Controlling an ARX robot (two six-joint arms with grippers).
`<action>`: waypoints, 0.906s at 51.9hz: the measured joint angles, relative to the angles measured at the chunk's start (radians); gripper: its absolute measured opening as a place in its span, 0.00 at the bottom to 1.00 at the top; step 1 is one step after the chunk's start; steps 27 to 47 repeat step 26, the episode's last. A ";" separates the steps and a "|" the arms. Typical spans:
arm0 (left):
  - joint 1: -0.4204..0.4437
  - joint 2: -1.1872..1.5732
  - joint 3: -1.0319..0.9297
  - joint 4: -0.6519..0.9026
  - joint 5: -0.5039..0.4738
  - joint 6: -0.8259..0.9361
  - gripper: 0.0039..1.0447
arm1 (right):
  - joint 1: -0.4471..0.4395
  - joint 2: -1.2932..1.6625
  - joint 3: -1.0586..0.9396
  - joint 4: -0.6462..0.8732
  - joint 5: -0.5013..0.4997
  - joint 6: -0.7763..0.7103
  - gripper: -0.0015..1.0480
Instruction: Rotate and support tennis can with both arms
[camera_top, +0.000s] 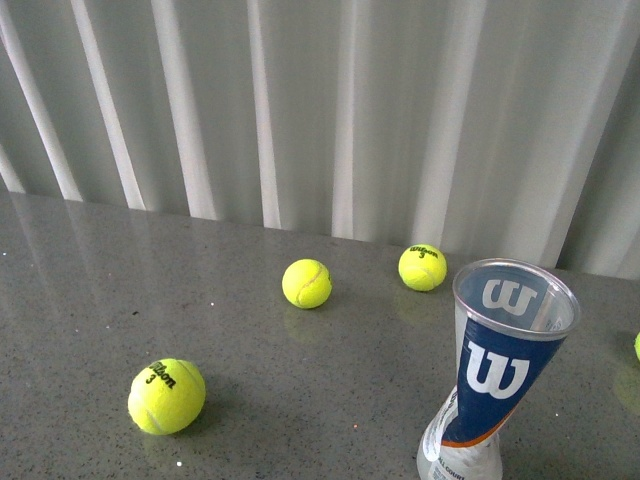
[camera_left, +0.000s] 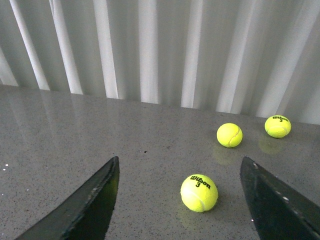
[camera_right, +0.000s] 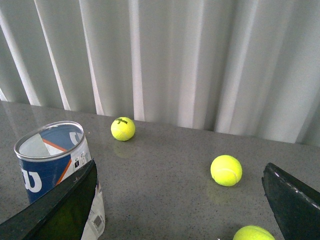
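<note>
The tennis can (camera_top: 495, 370) stands upright on the grey table at the front right, clear, with a blue and white "W" label and its mouth open. No ball shows inside it. In the right wrist view the can (camera_right: 47, 160) is beside one black finger (camera_right: 60, 210), which covers its lower part; the right gripper (camera_right: 180, 165) is open and holds nothing. The left gripper (camera_left: 180, 160) is open too, low over the table, with a yellow ball (camera_left: 199, 193) lying between its fingers (camera_left: 90, 205), apart from both. Neither arm shows in the front view.
Loose yellow tennis balls lie on the table: one front left (camera_top: 167, 396), two further back (camera_top: 307, 283) (camera_top: 422, 267), one at the right edge (camera_top: 637, 346). Two balls (camera_right: 226, 170) (camera_right: 252, 233) lie near the right gripper. White curtains (camera_top: 320, 110) hang behind the table.
</note>
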 joint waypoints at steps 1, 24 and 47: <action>0.000 0.000 0.000 0.000 0.000 0.000 0.73 | 0.000 0.000 0.000 0.000 0.000 0.000 0.93; 0.000 0.000 0.000 0.000 0.000 0.000 0.94 | 0.000 0.000 0.000 0.000 0.000 0.000 0.93; 0.000 0.000 0.000 0.000 0.000 0.000 0.94 | 0.000 0.000 0.000 0.000 0.000 0.000 0.93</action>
